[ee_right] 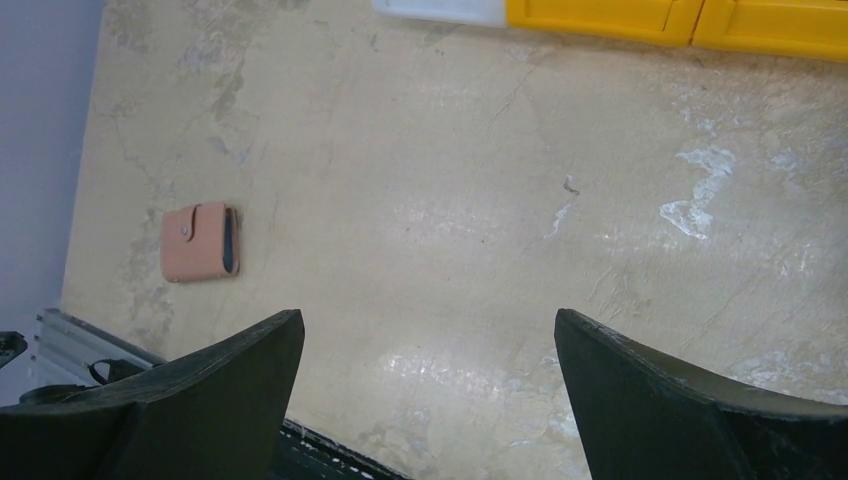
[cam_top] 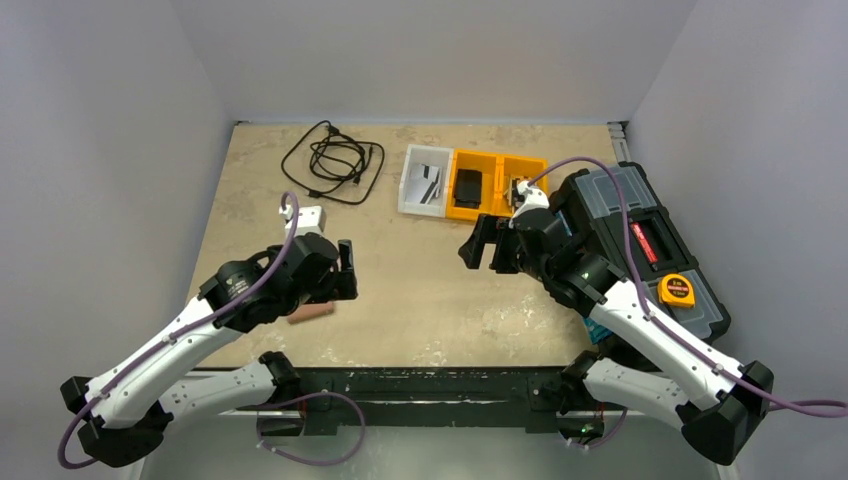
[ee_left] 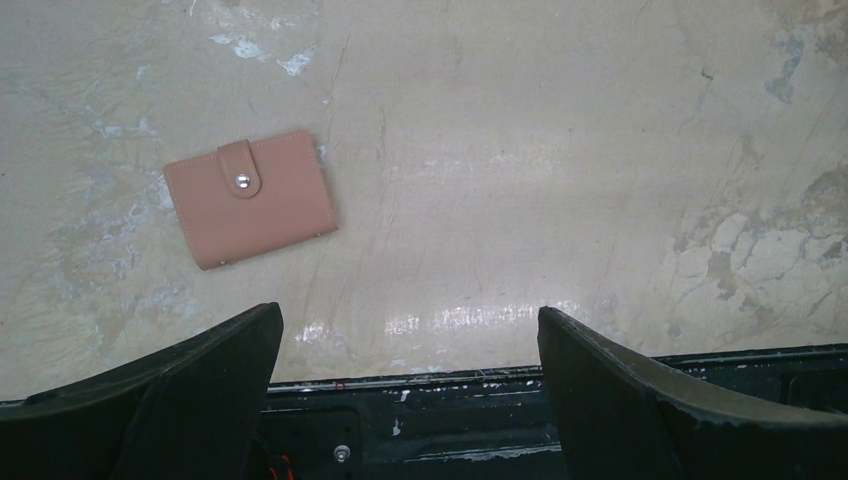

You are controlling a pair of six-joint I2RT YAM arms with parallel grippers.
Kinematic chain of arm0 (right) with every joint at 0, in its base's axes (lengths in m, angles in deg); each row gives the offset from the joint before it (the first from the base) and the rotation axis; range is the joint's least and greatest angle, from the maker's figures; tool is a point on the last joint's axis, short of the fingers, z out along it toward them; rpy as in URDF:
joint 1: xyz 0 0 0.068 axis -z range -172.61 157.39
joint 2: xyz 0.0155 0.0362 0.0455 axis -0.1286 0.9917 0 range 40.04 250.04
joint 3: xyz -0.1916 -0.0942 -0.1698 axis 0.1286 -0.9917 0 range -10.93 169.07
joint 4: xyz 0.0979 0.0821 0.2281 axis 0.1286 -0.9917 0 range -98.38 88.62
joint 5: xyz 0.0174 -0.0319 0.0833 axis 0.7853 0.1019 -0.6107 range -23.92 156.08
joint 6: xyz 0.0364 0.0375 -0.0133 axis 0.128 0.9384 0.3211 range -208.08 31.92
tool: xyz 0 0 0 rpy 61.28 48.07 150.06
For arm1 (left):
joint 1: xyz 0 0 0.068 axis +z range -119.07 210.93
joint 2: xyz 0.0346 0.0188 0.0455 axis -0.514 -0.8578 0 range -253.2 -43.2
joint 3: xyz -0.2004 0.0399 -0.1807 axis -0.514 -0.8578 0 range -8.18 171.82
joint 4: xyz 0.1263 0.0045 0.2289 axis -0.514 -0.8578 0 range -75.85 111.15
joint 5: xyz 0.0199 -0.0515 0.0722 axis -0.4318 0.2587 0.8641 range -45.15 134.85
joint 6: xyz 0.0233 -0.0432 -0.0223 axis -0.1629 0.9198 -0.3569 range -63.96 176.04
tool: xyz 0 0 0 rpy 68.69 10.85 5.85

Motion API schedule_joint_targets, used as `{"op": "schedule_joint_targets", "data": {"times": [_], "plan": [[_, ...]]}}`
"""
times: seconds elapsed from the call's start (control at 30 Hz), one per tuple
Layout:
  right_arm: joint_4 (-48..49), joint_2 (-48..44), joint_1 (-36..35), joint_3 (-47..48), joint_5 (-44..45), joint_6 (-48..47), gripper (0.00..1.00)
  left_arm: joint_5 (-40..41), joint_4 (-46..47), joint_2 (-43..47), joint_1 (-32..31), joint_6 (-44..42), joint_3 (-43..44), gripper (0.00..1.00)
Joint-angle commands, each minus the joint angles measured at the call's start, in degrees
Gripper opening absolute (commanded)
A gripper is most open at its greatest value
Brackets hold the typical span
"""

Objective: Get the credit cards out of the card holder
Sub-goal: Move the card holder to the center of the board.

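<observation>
While the card holder (ee_left: 250,198) lies snapped shut on the surface (ee_left: 520,150), both arms' jaws hang spread wide, grasping nothing.
By the surface's near edge the left jaws hover close to it; the right jaws are well apart from it, closer to the yellow trays (ee_right: 600,18).

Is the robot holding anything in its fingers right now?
Nothing. The left arm's fingers and the right arm's fingers are open and empty; the card holder lies closed on the table, untouched.
</observation>
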Motion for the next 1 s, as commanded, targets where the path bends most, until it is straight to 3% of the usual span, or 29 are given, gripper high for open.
{"op": "schedule_joint_targets", "data": {"times": [0.0, 0.33, 0.63, 0.77, 0.97], "plan": [[-0.3, 0.3, 0.0, 0.8, 1.6, -0.8, 0.99, 0.1, 0.0, 0.5, 0.8, 0.1, -0.1, 1.0], [0.3, 2.7, 0.0, 1.6, 1.7, -0.6, 0.99, 0.2, -0.6, 0.2, 1.7, 2.2, -1.1, 1.0], [-0.1, 11.0, 0.0, 9.3, 5.0, -2.1, 0.97, 1.5, -3.0, -0.6, 5.5, 6.5, -2.9, 0.99], [0.5, 11.6, 0.0, 9.2, 5.1, -2.3, 0.96, 0.7, -3.8, -1.2, 13.2, 14.2, -7.6, 0.9], [1.4, 10.2, 0.0, 7.5, 2.9, -2.8, 0.95, -1.2, 2.5, 0.5, 22.3, 22.2, -16.2, 0.7]]}}
